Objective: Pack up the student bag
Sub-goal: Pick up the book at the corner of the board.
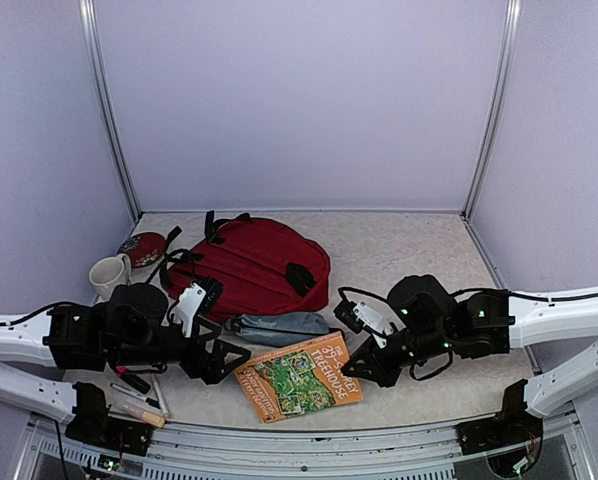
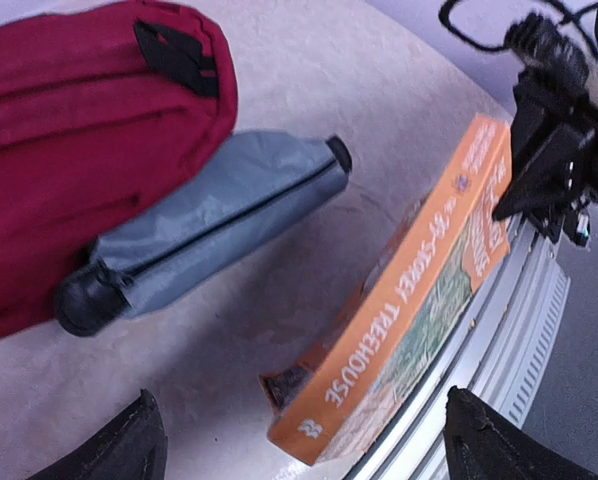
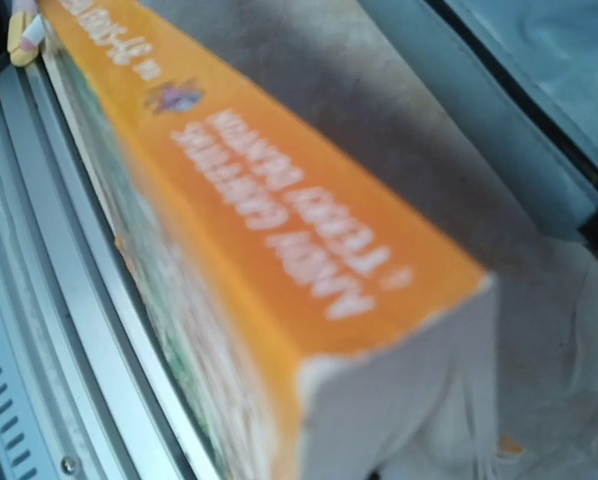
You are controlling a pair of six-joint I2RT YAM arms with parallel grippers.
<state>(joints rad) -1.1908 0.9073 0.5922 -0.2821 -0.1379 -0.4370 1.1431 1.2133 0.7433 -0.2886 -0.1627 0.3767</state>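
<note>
The student bag (image 1: 254,265) (image 2: 69,130) lies flat at the back left, dark red with black straps. A grey zip pouch (image 1: 279,327) (image 2: 209,225) lies against its near edge. An orange paperback book (image 1: 299,378) (image 2: 419,300) (image 3: 279,200) is held above the table near the front rail, spine up. My left gripper (image 1: 229,360) (image 2: 309,445) is open just left of the book, with nothing between its fingers. My right gripper (image 1: 364,375) (image 2: 509,205) is shut on the book's right corner. Its fingers are hidden in the right wrist view.
A cream mug (image 1: 109,275) and a small red patterned item (image 1: 141,247) stand at the far left. Pens and markers (image 1: 139,395) lie under the left arm. The metal front rail (image 1: 329,440) (image 2: 539,330) runs right beside the book.
</note>
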